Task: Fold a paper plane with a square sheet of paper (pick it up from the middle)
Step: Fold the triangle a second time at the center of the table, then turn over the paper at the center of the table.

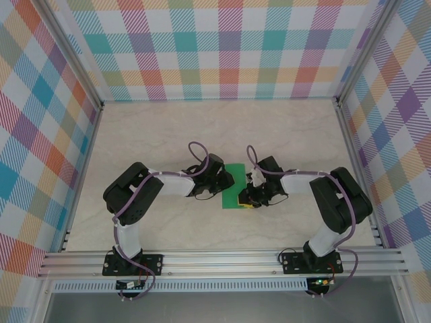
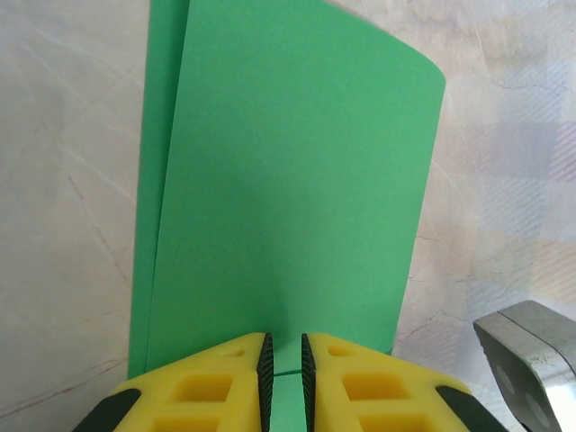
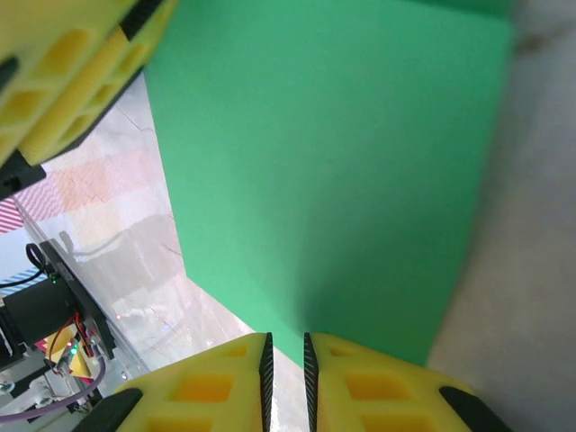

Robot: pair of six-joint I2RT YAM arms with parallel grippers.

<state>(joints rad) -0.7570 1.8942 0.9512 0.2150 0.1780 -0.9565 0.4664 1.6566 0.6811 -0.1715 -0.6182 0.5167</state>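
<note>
The sheet lies on the table midway between the two arms, close in front of both wrists. It is doubled over on itself. From the left wrist the top layer bows up in a soft curve rather than lying flat, and a narrow strip of the lower layer shows along its left side, so the edges do not look matched. The left gripper is nearly closed, with only a thin slit between the pads. Green runs into that slit, so it appears to be pinching the near edge of the sheet. The right gripper is just as narrow, and its tips sit right at the sheet's lower edge. Whether they have hold of that edge or merely stand against it I cannot tell. The left arm's yellow fingers show at the top corner of the right wrist's view, so the two grippers are working very near each other. This reads as an early step — probably the first lengthwise fold, laid over but not yet creased. The next move likely calls for bringing the top layer square onto the lower one, then pressing along the bend while one side stays anchored. Thin paper slides easily, so an uneven push could skew the fold.
</note>
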